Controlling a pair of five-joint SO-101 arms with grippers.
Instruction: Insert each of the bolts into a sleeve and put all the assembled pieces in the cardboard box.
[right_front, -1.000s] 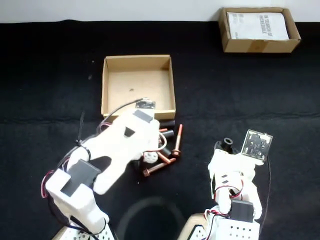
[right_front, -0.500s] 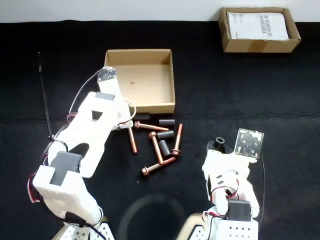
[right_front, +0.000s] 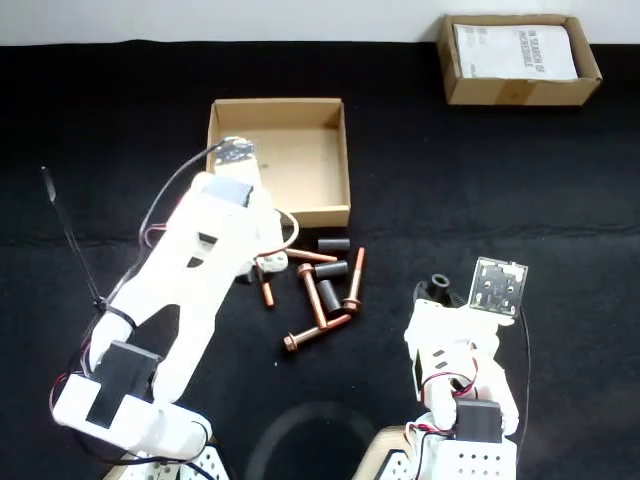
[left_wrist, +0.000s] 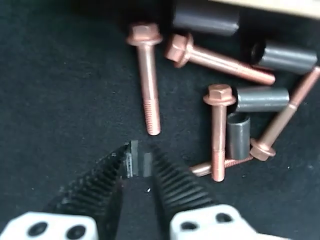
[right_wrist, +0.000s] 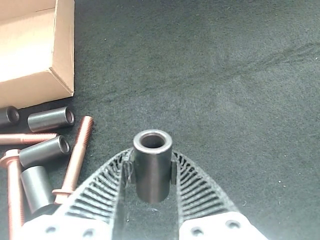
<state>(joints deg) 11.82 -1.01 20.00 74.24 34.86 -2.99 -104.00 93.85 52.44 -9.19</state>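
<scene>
Right gripper (right_wrist: 150, 161) clamped a sleeve (right_wrist: 151, 172). Your left gripper (left_wrist: 139, 161), near-closed and empty, risked shoving the nearest bolt (left_wrist: 146, 80) instead of grabbing it.

My gripper (left_wrist: 139, 161) hangs over the black mat (left_wrist: 60, 100), tips almost together, nothing between them — and the nearest bolt (left_wrist: 148, 82) points its threaded end right at them. By that bolt's head a second bolt (left_wrist: 220, 58) slants away. Farther out from the nearest bolt, a third bolt (left_wrist: 218, 135) lies roughly parallel to it, a dark sleeve (left_wrist: 238, 136) just beside its shank — other sleeves (left_wrist: 262, 98) lie beyond.
</scene>
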